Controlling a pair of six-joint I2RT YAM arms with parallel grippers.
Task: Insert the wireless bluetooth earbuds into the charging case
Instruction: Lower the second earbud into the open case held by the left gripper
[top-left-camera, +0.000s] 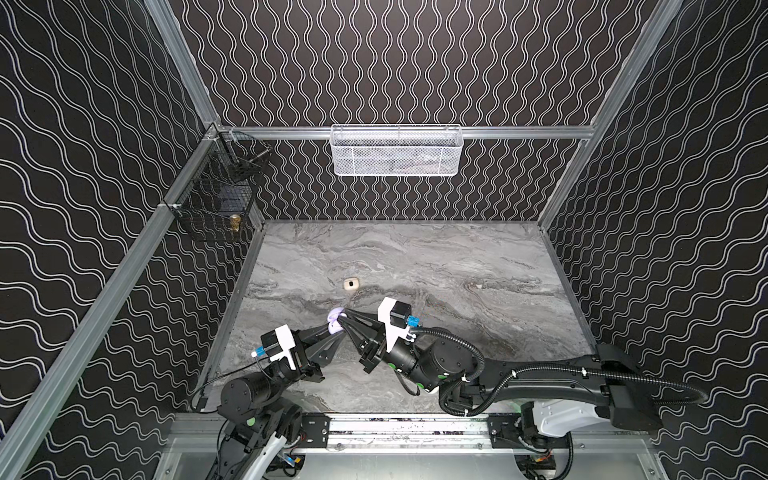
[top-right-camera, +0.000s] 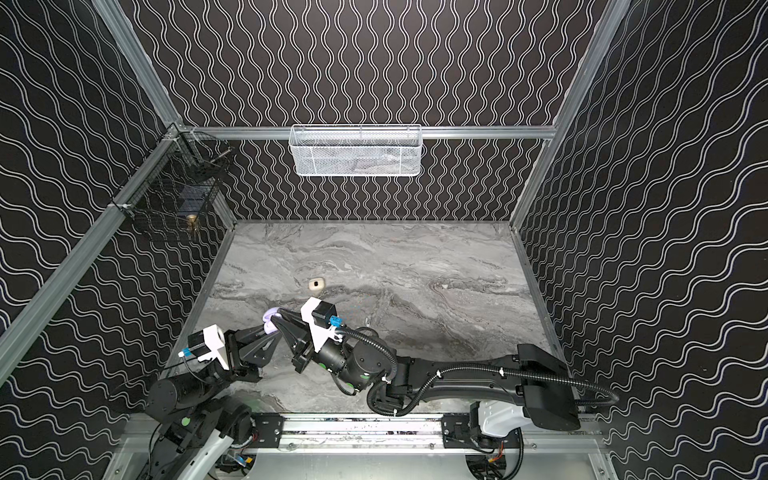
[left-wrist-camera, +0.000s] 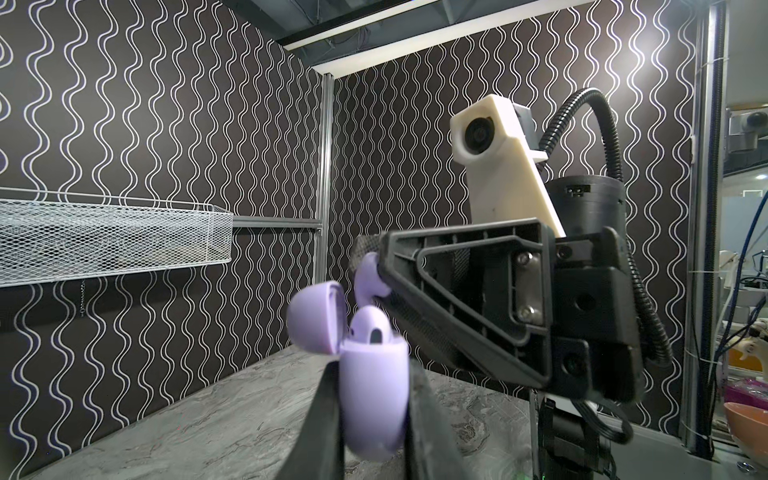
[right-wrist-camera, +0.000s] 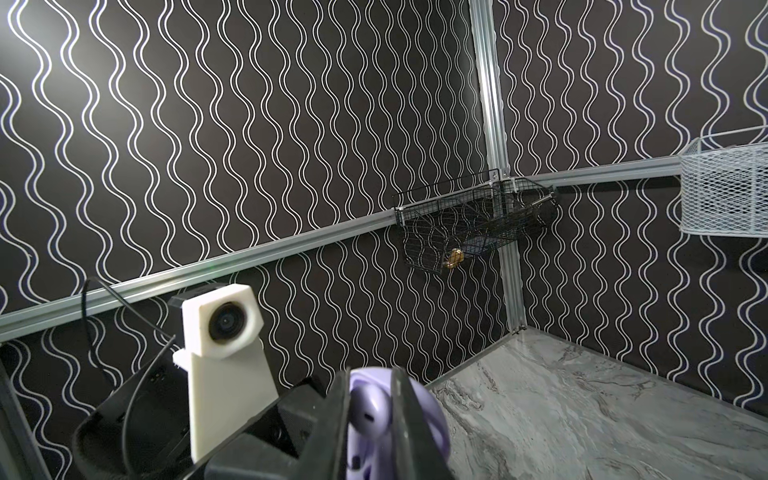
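While left gripper (left-wrist-camera: 372, 365) clamps the open case (left-wrist-camera: 370, 415), one bud (left-wrist-camera: 370, 328) seated, right gripper (right-wrist-camera: 370, 386) pinches the second bud (left-wrist-camera: 368, 282) just above; next likely needs stem aligned to free slot, then lowered.

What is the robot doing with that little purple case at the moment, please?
The left gripper is shut on a lavender charging case with its lid open and one lavender earbud already seated. The right gripper grips a second lavender earbud just above the open case, not yet inserted. A cream case lies apart on the table behind.
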